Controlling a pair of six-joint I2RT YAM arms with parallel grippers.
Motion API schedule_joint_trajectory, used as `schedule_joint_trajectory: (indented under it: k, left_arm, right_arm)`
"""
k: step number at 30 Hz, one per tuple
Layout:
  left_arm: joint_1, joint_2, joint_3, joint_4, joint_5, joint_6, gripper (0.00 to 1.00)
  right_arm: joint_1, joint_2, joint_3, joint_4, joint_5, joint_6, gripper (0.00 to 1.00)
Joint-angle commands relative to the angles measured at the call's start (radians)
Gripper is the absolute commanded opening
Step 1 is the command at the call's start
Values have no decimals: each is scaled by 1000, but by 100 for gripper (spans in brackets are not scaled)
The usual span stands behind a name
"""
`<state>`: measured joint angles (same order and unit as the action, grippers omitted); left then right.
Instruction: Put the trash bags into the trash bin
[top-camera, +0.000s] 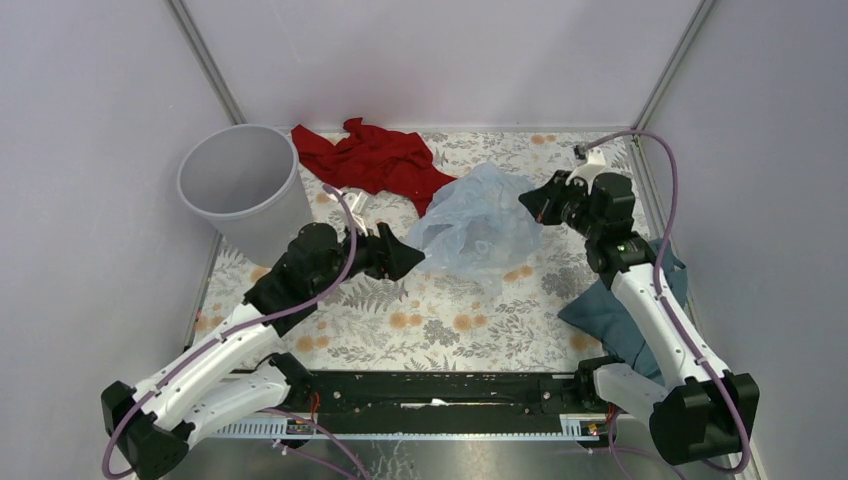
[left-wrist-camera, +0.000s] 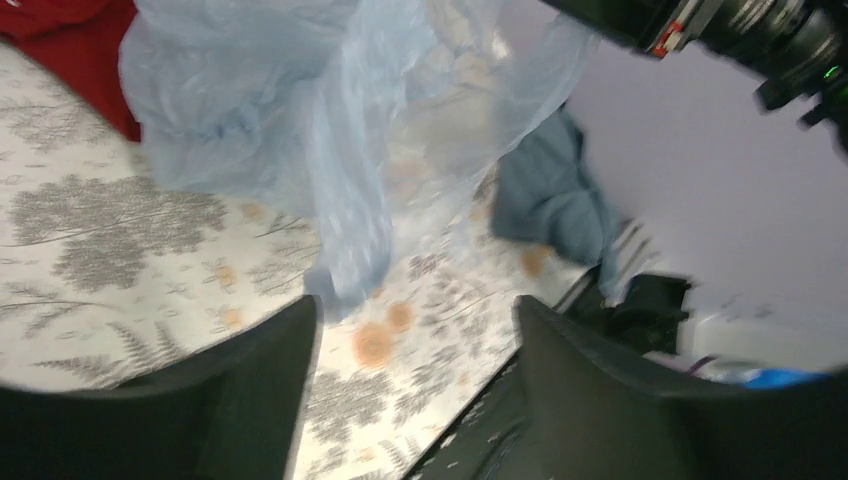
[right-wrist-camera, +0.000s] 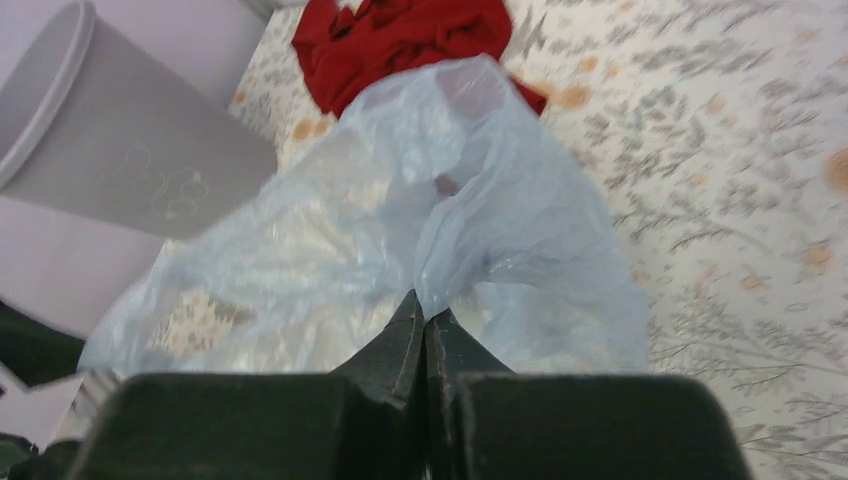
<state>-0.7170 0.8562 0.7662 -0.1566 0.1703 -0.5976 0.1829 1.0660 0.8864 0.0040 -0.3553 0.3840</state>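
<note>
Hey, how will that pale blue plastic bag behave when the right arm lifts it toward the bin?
Probably very floppy: the trash bag drapes in wrinkled folds from the right gripper's fingers. Likely light, being thin, see-through film. Its glossy surface may slip from a small pinch.

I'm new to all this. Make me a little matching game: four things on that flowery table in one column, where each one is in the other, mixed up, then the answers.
1. trash bin
2. red cloth
3. teal cloth
4. trash bag

A. pinched in the shut right gripper
B. far left corner
C. near right side
D. far edge, beside the trash bin

Pairs: 1-B, 2-D, 3-C, 4-A
</note>
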Motion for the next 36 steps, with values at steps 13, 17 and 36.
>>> schedule_joint_trajectory:
  k: [13, 17, 36]
  left_arm:
    - [89, 231, 359, -379, -40, 172, 99]
    - [111, 357, 527, -366, 132, 214, 99]
    - [12, 545, 657, -493, -15, 319, 99]
  right_arm:
    - [3, -56, -145, 22, -274, -85, 0]
    - [3, -71, -142, 4, -272, -99, 0]
    - [3, -103, -145, 6, -295, -93, 0]
